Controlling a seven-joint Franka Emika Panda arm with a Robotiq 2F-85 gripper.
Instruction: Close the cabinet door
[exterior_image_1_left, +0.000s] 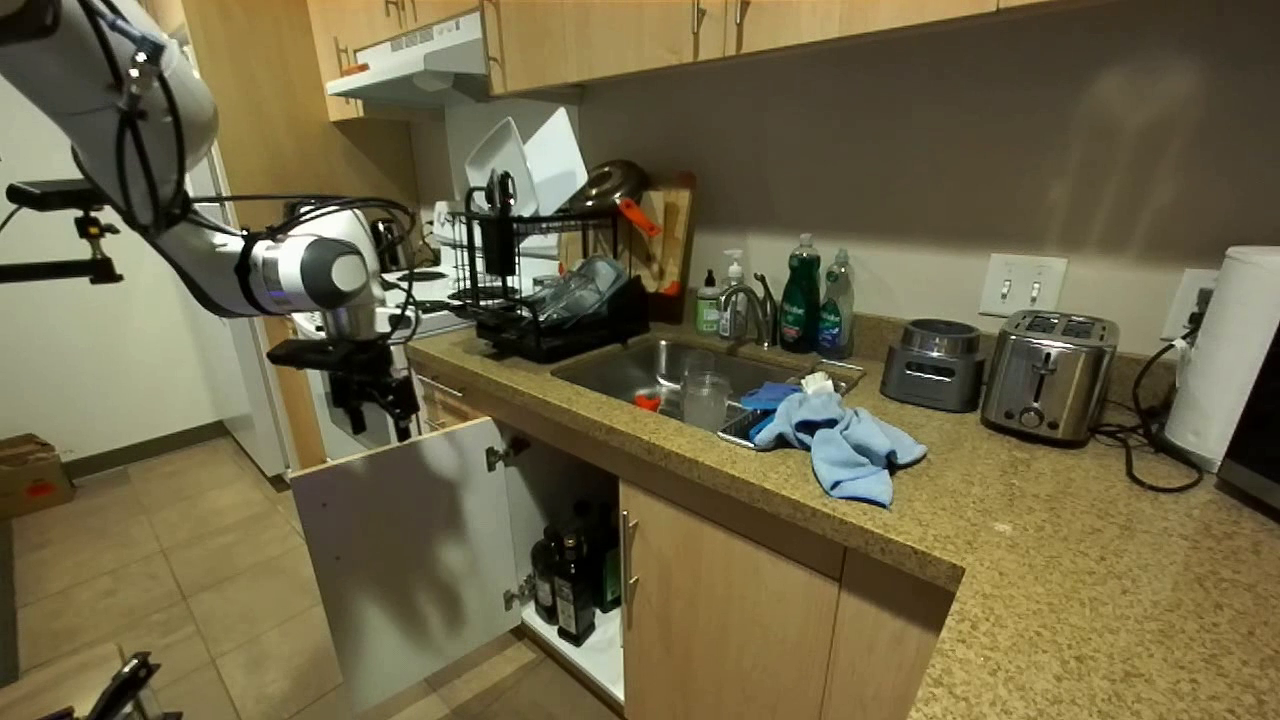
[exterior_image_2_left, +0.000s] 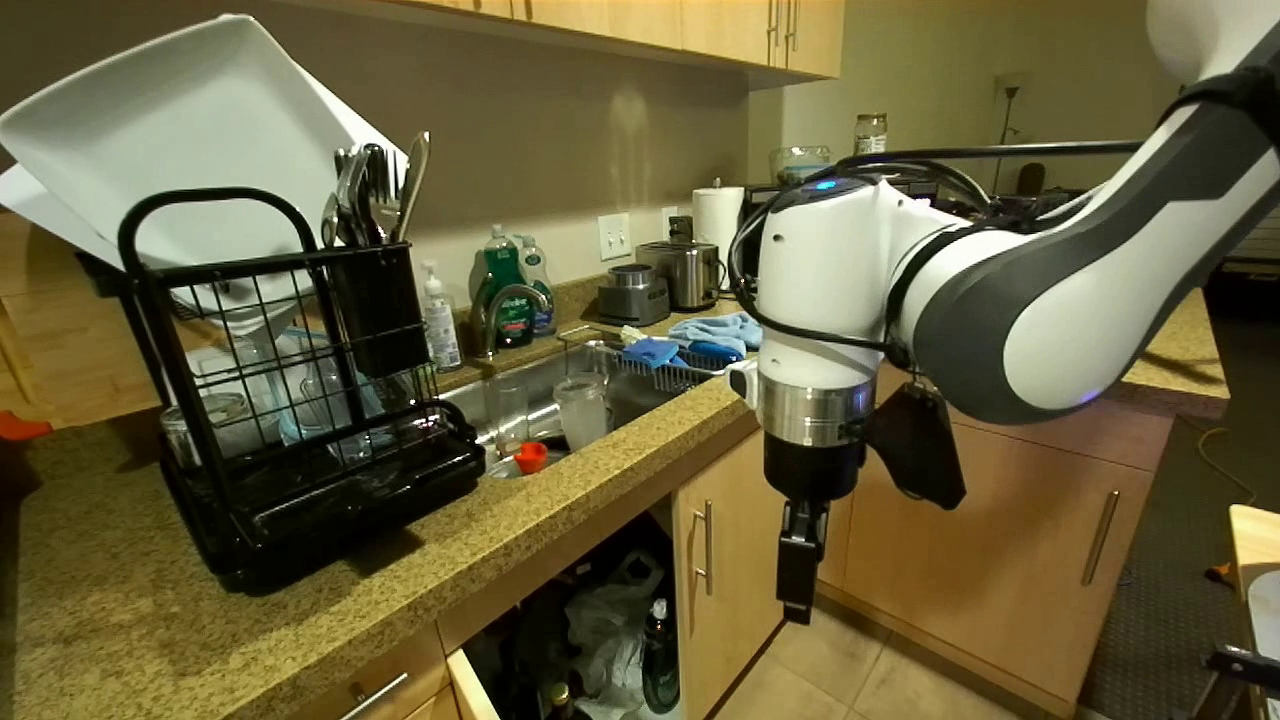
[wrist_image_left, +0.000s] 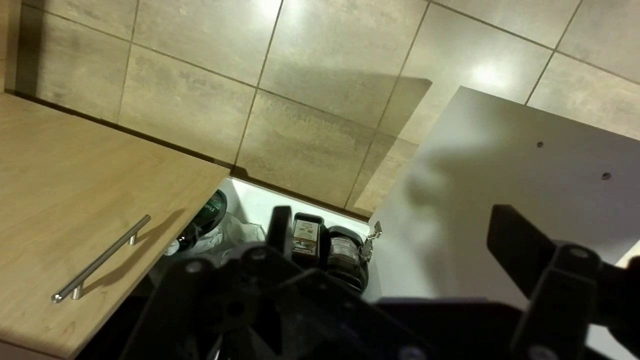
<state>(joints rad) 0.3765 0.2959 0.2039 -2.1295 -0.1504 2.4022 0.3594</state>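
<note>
The cabinet door stands wide open. Its plain white inner face (exterior_image_1_left: 420, 570) shows in an exterior view, and this inner face also fills the right part of the wrist view (wrist_image_left: 450, 210). In an exterior view only a thin pale edge of the door (exterior_image_2_left: 470, 690) shows at the bottom. Its wood front and bar handle are hidden. My gripper (exterior_image_1_left: 380, 425) is open and empty, pointing down near the top-edge level on the inner-face side; I see no contact. Its fingers are well apart in the wrist view (wrist_image_left: 392, 220), and it hangs edge-on in an exterior view (exterior_image_2_left: 797, 600).
The neighbouring wood door (exterior_image_1_left: 730, 600) is shut, with its bar handle (wrist_image_left: 102, 260) sticking out. Dark bottles (exterior_image_1_left: 573, 590) stand inside the open cabinet. The granite countertop edge (exterior_image_1_left: 700, 460) overhangs above. A dish rack (exterior_image_2_left: 330, 500) stands by the sink. A wood drawer handle (exterior_image_2_left: 375, 695) sits beside the opening.
</note>
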